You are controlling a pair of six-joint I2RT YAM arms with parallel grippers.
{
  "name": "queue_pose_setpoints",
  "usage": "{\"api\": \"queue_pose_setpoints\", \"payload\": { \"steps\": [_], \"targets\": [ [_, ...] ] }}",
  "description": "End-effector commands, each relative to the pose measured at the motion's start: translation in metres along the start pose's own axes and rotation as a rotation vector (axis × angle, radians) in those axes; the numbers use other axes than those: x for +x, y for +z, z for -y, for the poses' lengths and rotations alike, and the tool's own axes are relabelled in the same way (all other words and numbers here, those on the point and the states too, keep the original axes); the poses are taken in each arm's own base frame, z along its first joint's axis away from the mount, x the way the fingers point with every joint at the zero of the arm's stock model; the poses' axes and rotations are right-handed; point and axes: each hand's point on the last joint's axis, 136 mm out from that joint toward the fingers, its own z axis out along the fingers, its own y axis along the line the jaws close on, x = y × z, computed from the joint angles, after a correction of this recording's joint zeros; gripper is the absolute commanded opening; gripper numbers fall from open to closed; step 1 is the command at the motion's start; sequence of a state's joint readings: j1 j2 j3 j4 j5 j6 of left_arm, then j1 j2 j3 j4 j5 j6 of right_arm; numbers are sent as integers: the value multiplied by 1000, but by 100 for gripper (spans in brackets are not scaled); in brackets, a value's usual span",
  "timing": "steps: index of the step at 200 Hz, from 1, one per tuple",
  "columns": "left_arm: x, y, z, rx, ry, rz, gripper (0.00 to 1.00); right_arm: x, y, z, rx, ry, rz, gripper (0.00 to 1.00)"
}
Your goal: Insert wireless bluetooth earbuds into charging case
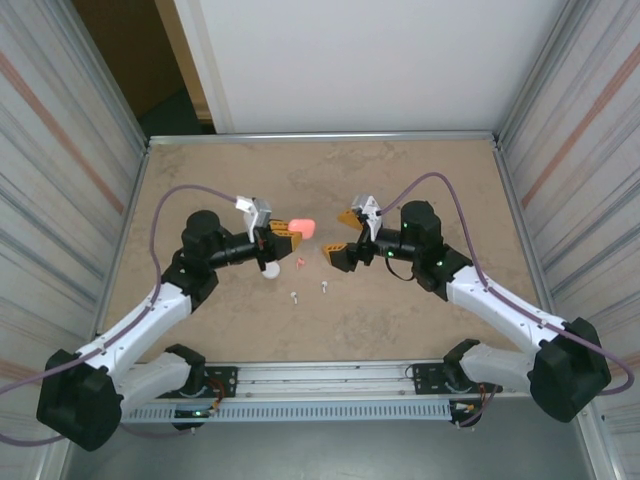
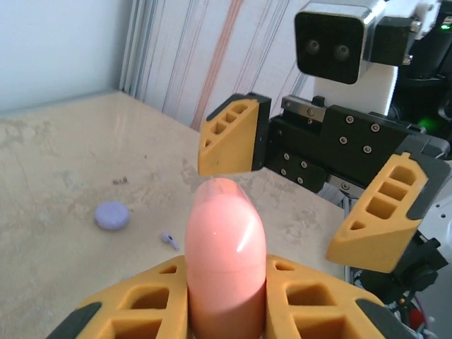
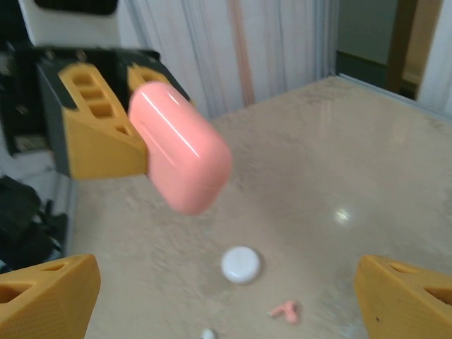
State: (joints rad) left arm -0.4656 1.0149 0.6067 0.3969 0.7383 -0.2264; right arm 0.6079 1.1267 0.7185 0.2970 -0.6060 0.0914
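Left of the bench's [image 1: 430, 180] middle, I am watching the left gripper [image 1: 287, 235] clenching the pink case [image 1: 303, 228] between its fingers, holding it raised off the surface with its rounded end pointing toward the other arm; beneath that gripper a white round case [image 1: 270, 270] is resting; just toward the near edge from the pink case, a pink-red earbud [image 1: 300, 263] is lying loose; nearer that edge, a white earbud [image 1: 294, 297] and a second white earbud [image 1: 325, 287] are lying apart; through the left wrist camera I am also seeing a purple earbud [image 2: 168, 239] lying near a purple round case [image 2: 112, 215]; right of the middle, the right gripper [image 1: 339, 234] is facing the pink case, jaws spread wide, nothing between them.
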Motion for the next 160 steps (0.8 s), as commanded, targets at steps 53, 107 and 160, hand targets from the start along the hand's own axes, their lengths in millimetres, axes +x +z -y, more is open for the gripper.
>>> {"api": "queue_pose_setpoints", "payload": {
  "steps": [53, 107, 160],
  "targets": [
    [-36, -6, 42, 73, 324, 201, 0, -50, -2, -17, -118, 93, 189, 89],
    [-37, -5, 46, 92, 332, 198, 0, -57, 6, -12, -106, 100, 195, 85],
    [-35, -3, 46, 96, 336, 183, 0, -63, 8, -9, -100, 104, 204, 84]
  ]
}}
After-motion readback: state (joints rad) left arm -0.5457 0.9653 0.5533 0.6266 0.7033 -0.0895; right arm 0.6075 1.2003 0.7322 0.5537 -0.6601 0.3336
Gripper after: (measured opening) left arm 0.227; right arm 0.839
